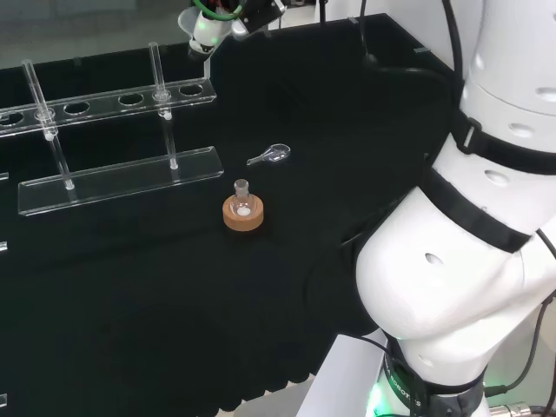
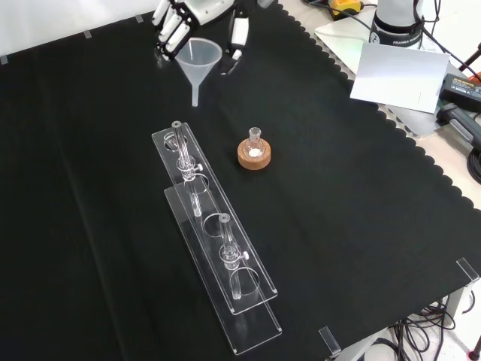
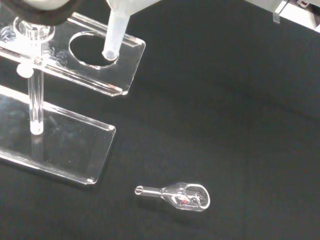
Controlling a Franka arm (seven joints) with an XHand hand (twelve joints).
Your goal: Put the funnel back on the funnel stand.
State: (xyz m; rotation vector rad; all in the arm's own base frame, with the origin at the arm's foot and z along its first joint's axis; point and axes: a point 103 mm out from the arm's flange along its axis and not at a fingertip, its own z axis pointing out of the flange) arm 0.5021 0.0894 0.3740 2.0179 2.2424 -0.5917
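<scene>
Hand [image 2: 197,16] holds funnel [image 2: 200,59] by its rim, above the far end of the funnel stand [image 2: 218,248].

Front view: fingers [image 2: 171,34] and thumb curl round the clear funnel's cone at top of frame, stem pointing down, funnel off the surface w/ its stem tip short of the stand's far end. Wrist view: stem [image 3: 114,35] hangs over the end hole [image 3: 92,50] of the stand's upper plate, tip at the hole's edge, not thru it. Stand = two clear plates on posts; its holes are empty, front view. Cork ring [image 2: 255,154] w/ small round flask [image 2: 255,140] stands just right of the stand in front view. A small glass scoop-like piece [image 3: 182,195] lies on the cloth near the stand's base.
</scene>
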